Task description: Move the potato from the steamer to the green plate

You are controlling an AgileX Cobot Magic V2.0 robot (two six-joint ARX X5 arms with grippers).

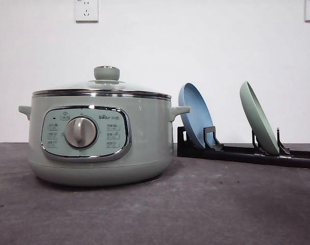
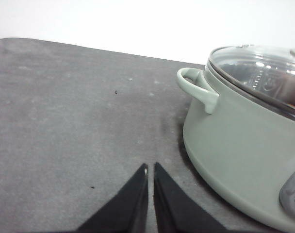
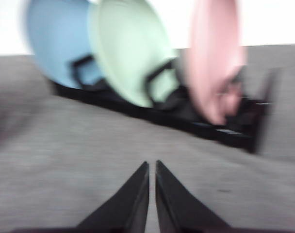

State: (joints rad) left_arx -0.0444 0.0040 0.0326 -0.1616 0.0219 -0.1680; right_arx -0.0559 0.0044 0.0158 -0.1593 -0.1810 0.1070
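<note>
The large round sage-green steamer point(image 1: 99, 140) stands upright on the dark grey bench point(image 1: 206, 209), toward the bench's left side. Its front carries a chrome-trimmed panel point(image 1: 85, 133) with a silver dial point(image 1: 81, 132), and small handles jut from either side. A glass lid with a green knob point(image 1: 106, 73) sits closed on its rim. Through the glass, in the left wrist view, a shiny metal inner wall shows, but the contents cannot be made out; the potato cannot be told from these pictures.

Toward the back right of the bench a black slotted rack point(image 1: 247, 150) holds plates on edge, each leaning in its own slot. The blue round plate point(image 1: 196, 115) is nearest the steamer, the pale mint-green shallow plate point(image 1: 259, 117) stands in the next slot, and a pinkish plate point(image 3: 215, 68) is furthest right. None of the plates holds anything.

The left tool point(image 2: 150, 172) hangs over bare bench just beside the steamer's side handle point(image 2: 196, 87), its black fingers pressed together with only a sliver between the tips, holding nothing. The right tool point(image 3: 152, 170) is likewise pressed together and empty, over bare bench in front of the rack; that view is blurred.
</note>
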